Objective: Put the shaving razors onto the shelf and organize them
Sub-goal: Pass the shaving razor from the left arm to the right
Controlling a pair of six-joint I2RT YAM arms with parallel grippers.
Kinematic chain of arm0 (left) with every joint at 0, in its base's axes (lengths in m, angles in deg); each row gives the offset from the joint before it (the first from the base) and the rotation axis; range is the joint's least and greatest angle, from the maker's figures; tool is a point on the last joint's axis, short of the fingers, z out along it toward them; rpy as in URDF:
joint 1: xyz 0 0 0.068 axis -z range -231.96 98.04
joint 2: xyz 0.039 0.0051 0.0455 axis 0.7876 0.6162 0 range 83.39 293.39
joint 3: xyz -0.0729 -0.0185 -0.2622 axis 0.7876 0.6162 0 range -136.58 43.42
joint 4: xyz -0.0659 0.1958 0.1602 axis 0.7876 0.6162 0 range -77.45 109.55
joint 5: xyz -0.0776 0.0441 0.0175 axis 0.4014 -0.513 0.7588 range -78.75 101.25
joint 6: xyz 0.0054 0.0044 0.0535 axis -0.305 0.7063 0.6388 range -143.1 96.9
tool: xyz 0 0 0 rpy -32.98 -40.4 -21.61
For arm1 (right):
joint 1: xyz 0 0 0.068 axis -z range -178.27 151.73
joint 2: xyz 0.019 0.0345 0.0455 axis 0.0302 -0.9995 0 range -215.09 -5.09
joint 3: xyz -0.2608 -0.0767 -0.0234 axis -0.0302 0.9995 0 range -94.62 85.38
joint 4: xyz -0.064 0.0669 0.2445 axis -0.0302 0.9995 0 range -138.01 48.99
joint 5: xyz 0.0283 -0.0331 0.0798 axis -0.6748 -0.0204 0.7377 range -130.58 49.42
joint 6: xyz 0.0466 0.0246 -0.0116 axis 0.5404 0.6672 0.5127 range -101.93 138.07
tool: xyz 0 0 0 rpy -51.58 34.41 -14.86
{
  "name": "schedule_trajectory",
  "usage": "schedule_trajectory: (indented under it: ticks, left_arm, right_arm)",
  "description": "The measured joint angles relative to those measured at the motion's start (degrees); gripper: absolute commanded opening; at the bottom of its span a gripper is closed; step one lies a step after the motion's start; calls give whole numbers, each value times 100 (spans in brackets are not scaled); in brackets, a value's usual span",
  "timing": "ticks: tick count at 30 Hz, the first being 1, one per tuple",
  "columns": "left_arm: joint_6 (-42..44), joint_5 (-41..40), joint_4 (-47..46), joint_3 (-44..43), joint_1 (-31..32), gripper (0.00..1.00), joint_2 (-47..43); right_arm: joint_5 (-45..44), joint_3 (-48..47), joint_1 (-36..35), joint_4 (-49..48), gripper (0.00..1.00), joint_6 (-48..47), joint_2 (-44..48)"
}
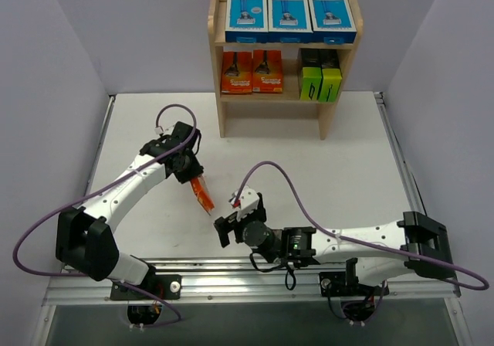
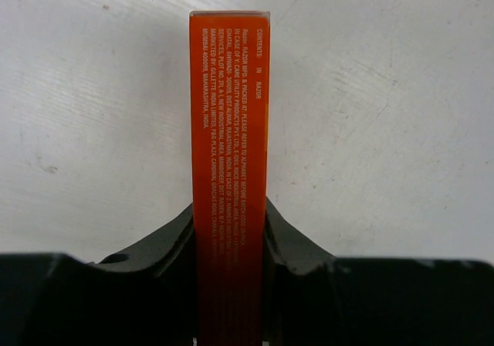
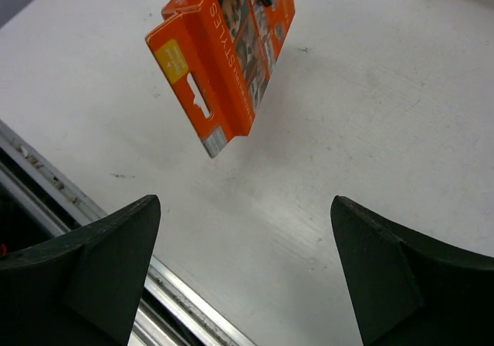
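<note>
Orange razor pack (image 1: 202,193) sits left of centre in the top view, held above the table (image 1: 324,153). The left claw (image 1: 193,178) pinches it at its upper end, and it hangs tilted w/ the free end toward the lower right.

In the left wrist view the pack (image 2: 229,184) shows edge-on, the narrow side w/ small print facing the camera. The left claw (image 2: 229,234) is clamped on it. Its fingers (image 2: 289,245) press against the two broad faces, so the gap is only as wide as the pack is thin.

The right claw (image 1: 225,224) lies just below and right of the pack in the top view, near but apart. In the right wrist view the right claw (image 3: 245,207) is spread wide w/ nothing btwn its fingers (image 3: 116,245). The pack (image 3: 224,60) hangs in the upper middle of that frame, hang-slot end lowest, touching neither finger.

The shelf (image 1: 218,68) stands at top centre of the top view. Three blue boxes (image 1: 289,15) stand side by side on the top tier. On the tier below are two orange packs (image 1: 237,72) at left and black-and-green boxes (image 1: 320,79) at right.
</note>
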Motion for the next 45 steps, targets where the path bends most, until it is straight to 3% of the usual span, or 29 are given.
schedule_trajectory:
  ticks: [14,16,21,28,31,34,37,39,41,45]
  left_arm:
    - [-295,520,247,573,-4,2,-457]
    - [-297,570,267,647,-2,2,-597]
    - [-391,671,144,859,-4,2,-973]
    - [-479,841,-92,1067,-9,2,-1167]
    - [-525,938,-153,1176,-9,2,-1165]
    - [-562,955,-245,1198,15,2,-1137]
    - [-664,922,-210,1209,20,2,-1056]
    - [-662,920,-221,1213,26,2,-1025]
    - [-649,918,-221,1211,26,3,-1023]
    - [-509,898,-140,1088,37,27,-968]
  right_arm:
    - [-560,-1567,-22,-179,85,-634,-1961]
    - [-597,-1606,20,-177,80,-634,-2109]
    - [-505,-1606,175,-238,55,-608,-2271]
    - [-334,-1606,168,-387,52,-678,-2271]
    - [-254,-1606,164,-382,46,-748,-2273]
    - [-201,-1609,155,-378,21,-863,-2282]
    - [-232,-1615,118,-332,7,-1051,-2295]
    - [-245,-1615,122,-323,0,-1051,-2312]
    - [-251,-1615,120,-323,0,-1051,-2312]
    - [-264,-1615,120,-356,0,-1038,-2312]
